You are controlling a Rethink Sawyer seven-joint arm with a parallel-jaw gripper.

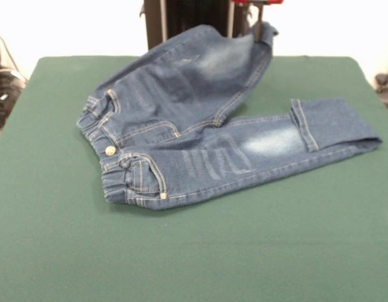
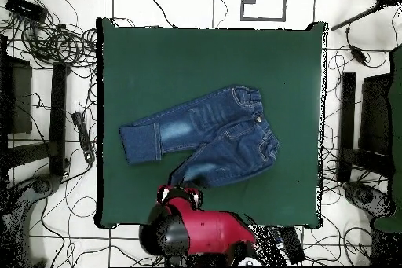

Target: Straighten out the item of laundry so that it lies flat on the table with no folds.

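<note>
1. The jeans [image 1: 200,135] lie near the middle of the green table [image 1: 194,251], a little toward the robot's side, waistband [image 1: 109,157] at the left of the front view.
2. One leg [image 1: 288,141] lies flat across the table to the right in the front view, its cuff [image 1: 336,126] turned up in a wide fold.
3. The other leg [image 1: 200,69] slopes upward toward the far edge; its end is lifted off the table at the gripper [image 1: 260,28].
4. The gripper comes down at the top edge of the front view and meets the raised leg's hem; it appears clenched on the fabric there, though the fingers themselves are mostly hidden.
5. From overhead, the red arm [image 2: 200,229] sits at the table's bottom edge, with the gripper [image 2: 179,190] just at the tip of the bent leg.
6. The metal button [image 1: 110,150] and orange stitching show at the waist, facing up.
7. The two legs spread apart in a V, touching only near the crotch.
</note>
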